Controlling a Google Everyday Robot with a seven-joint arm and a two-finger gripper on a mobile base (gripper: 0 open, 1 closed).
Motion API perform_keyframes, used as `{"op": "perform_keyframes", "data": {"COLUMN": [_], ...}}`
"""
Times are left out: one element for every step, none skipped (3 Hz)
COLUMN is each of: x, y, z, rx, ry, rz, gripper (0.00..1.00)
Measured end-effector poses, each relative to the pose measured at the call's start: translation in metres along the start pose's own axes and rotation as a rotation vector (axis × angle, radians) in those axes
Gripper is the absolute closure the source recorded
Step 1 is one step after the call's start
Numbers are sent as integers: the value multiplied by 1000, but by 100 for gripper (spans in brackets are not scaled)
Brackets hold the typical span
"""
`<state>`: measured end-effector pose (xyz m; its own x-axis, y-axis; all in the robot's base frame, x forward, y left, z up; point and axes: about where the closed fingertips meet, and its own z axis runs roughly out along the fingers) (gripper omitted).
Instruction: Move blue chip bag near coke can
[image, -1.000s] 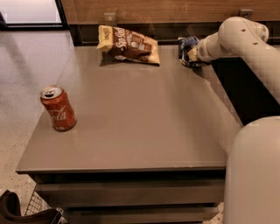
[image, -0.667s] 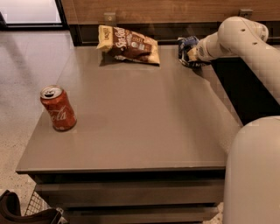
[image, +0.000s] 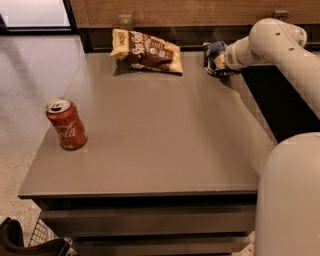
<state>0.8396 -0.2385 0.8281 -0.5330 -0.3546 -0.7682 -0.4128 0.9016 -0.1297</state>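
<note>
The blue chip bag is at the far right edge of the grey table, dark navy with pale edges. My gripper is right at the bag, reaching in from the right on the white arm, and partly covers the bag's right side. The coke can stands upright near the table's left edge, red with white script and a silver top, far from the bag and the gripper.
A larger brown-and-cream chip bag lies at the back of the table, left of the blue bag. A wooden wall with a dark base runs behind the table. My white base fills the lower right.
</note>
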Motion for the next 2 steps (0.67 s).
{"op": "perform_keyframes", "data": {"x": [0,-1], "y": [0,0], "z": [0,0], "rx": [0,0], "ry": [0,0], "rz": [0,0], "gripper": [100,100]}}
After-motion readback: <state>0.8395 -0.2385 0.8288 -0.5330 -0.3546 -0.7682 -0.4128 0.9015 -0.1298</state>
